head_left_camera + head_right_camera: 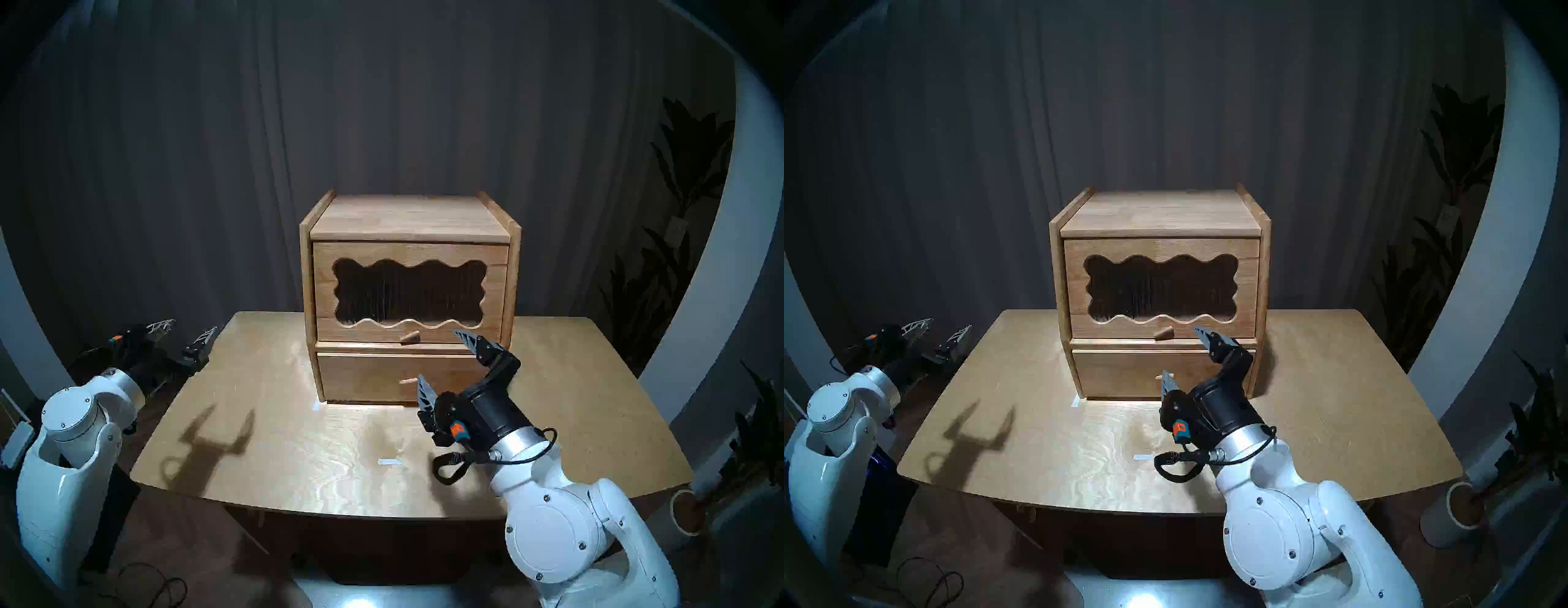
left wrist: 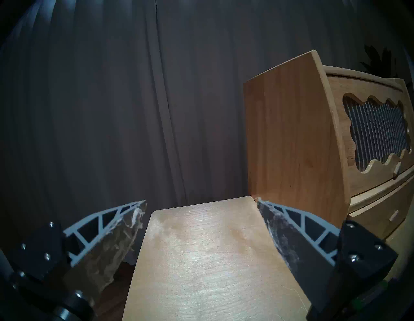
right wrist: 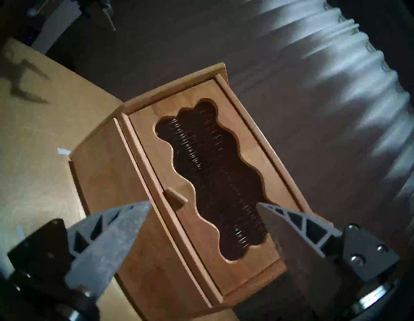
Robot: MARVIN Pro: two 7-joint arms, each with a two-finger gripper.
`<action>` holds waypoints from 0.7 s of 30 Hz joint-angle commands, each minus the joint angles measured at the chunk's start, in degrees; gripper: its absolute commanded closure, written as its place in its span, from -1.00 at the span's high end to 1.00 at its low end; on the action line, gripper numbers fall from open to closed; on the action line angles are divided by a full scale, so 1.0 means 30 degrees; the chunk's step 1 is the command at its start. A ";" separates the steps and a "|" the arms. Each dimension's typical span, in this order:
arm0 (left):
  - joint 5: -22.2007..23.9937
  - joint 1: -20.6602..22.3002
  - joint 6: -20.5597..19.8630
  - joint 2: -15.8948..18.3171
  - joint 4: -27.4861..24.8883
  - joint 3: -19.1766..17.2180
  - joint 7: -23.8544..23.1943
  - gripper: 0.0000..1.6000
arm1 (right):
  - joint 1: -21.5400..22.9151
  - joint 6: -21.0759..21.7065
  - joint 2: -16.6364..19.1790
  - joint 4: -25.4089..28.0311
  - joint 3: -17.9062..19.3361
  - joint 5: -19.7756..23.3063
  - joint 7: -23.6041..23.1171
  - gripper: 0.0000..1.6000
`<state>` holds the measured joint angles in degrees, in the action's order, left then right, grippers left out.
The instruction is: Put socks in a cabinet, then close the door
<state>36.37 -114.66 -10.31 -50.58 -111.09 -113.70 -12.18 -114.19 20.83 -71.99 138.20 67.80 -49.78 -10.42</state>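
The light-brown wooden cabinet (image 1: 409, 220) stands at the back middle of the table (image 1: 297, 446). Its door (image 1: 407, 252), with the wavy ribbed-glass window and peg knob (image 1: 409, 336), lies flush and shut. The lower drawer (image 1: 365, 378) is shut too. The socks are not in view; the window shows only dark. My right gripper (image 1: 439, 356) is open and empty, just in front of the cabinet's lower right, near the door knob (image 3: 175, 198). My left gripper (image 1: 193, 325) is open and empty at the table's left edge, well left of the cabinet (image 2: 291, 145).
A small white tape strip (image 1: 389, 462) lies on the table front of centre, another (image 1: 316, 406) at the cabinet's front left corner. A dark curtain hangs behind. Potted plants (image 1: 687, 178) stand at the right, beyond the table.
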 commanded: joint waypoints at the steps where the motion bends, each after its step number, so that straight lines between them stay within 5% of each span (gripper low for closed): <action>1: -0.0003 0.0174 0.0074 0.0082 -0.0157 -0.0120 0.0012 1.00 | 0.1755 0.0552 -0.2314 0.0601 0.2472 0.2108 0.1613 1.00; 21: 0.0016 0.0171 0.0063 0.0088 -0.0063 -0.0072 -0.0036 1.00 | 0.3624 0.2798 -0.4910 -0.0146 0.9150 0.7477 0.4069 1.00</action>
<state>36.42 -114.68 -10.34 -50.58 -110.77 -113.54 -12.33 -106.64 28.00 -83.04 138.59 87.29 -31.78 -0.22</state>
